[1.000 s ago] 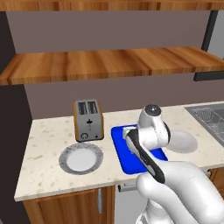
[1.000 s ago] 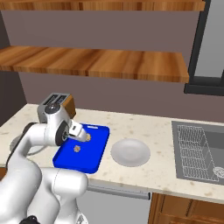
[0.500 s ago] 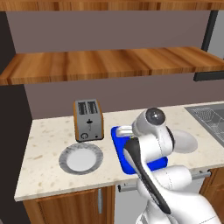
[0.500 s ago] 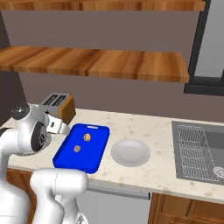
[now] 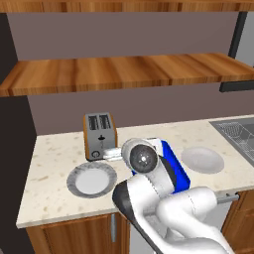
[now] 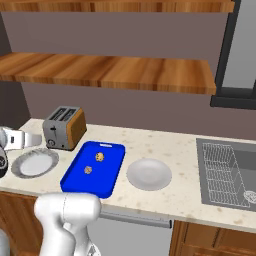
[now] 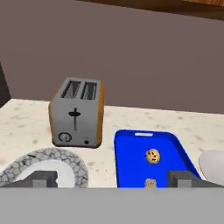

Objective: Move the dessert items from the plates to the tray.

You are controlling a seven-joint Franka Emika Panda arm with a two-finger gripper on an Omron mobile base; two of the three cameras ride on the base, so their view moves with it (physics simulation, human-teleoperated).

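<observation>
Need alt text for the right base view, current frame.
A bright-blue tray on a speckled counter holds two small brown dessert items, between a ribbed-rim plate and a plainer plate, both bare. A toaster stands behind, a sink at right, the white arm in front.

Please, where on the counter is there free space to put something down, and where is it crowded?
Free: the counter behind the plain plate, between tray and sink; also the left end beside the toaster, behind the ribbed plate. Crowded: toaster, ribbed plate and tray sit close together, and the open gripper hangs there.
</observation>
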